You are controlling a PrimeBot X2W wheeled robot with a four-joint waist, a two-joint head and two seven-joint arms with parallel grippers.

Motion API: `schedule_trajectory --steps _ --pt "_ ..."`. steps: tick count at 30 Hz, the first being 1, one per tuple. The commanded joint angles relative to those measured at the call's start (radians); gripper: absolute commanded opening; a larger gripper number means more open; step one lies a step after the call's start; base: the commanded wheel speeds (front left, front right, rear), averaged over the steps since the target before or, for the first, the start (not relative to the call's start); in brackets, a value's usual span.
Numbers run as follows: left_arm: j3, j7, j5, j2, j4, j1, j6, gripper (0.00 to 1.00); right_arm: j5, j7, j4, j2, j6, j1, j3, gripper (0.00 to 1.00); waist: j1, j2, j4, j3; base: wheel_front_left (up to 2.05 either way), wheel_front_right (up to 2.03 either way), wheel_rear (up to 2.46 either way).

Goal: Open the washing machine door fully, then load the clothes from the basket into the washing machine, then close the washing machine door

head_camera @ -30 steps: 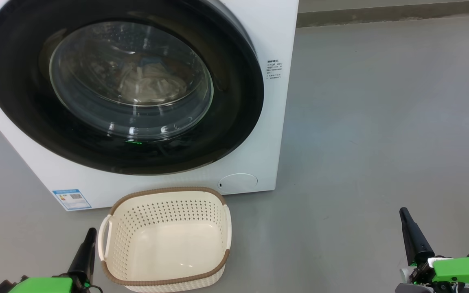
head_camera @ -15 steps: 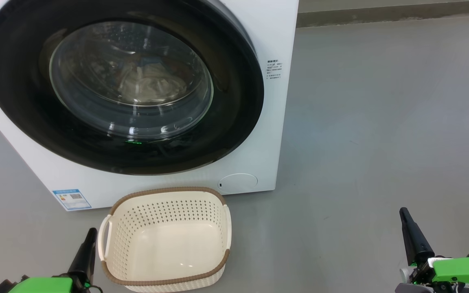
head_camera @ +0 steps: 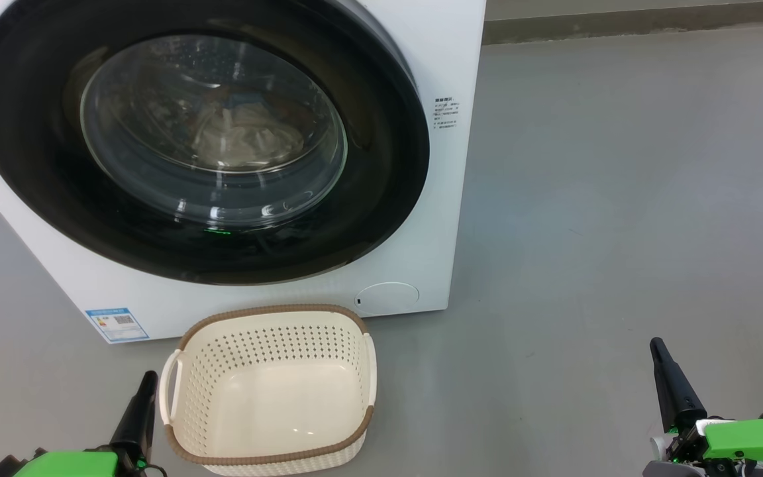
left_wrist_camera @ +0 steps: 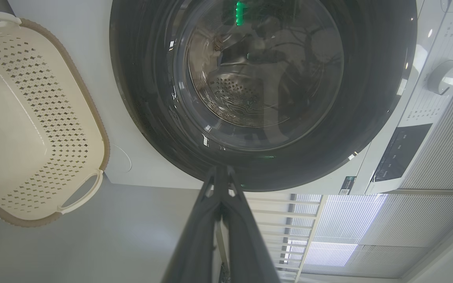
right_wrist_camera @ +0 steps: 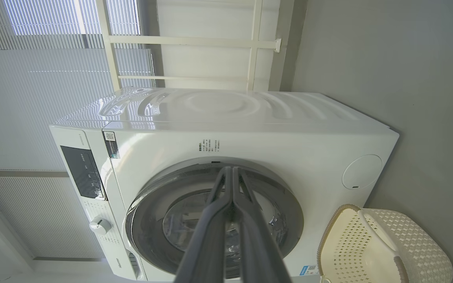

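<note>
The white washing machine (head_camera: 448, 59) stands on the floor with its round black door (head_camera: 388, 165) shut flat against the front. Through the door's glass window I see pale clothes (head_camera: 242, 136) lying in the drum. The cream basket (head_camera: 269, 318) sits on the floor just in front of the machine, with nothing inside. My left gripper (head_camera: 150, 377) is up in the air, higher than the basket, fingers pressed together. My right gripper (head_camera: 656, 346) is far to the right over bare floor, also shut and holding nothing. Both wrist views show the closed fingers (left_wrist_camera: 220, 177) (right_wrist_camera: 232, 173) pointing at the door.
Grey floor (head_camera: 620, 199) spreads wide to the right of the machine. A blue label sticker (head_camera: 116, 323) and a round cap (head_camera: 388, 297) mark the machine's lower front. The control panel and a knob (left_wrist_camera: 444, 76) are on its top part. Window blinds (right_wrist_camera: 53, 59) lie behind the machine.
</note>
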State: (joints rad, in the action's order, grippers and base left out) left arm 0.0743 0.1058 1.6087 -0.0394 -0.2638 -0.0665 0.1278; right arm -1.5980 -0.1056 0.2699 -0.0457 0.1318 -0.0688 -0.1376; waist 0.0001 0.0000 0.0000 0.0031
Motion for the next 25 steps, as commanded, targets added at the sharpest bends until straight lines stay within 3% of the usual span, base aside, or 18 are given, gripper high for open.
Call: schedule_trajectory --steps 1,25 --pt "0.034 0.003 0.004 -0.015 0.019 -0.041 0.003 0.0 -0.011 -0.008 -0.025 -0.004 -0.001 -0.039 0.024 0.0 0.0 0.0 0.0 0.0 0.0 0.0 0.0" --pt "0.036 0.005 0.003 -0.014 0.019 -0.041 0.003 0.0 -0.011 -0.008 -0.025 -0.004 -0.001 -0.039 0.024 0.0 -0.0001 0.0 0.0 0.0 0.0 0.0 0.0"
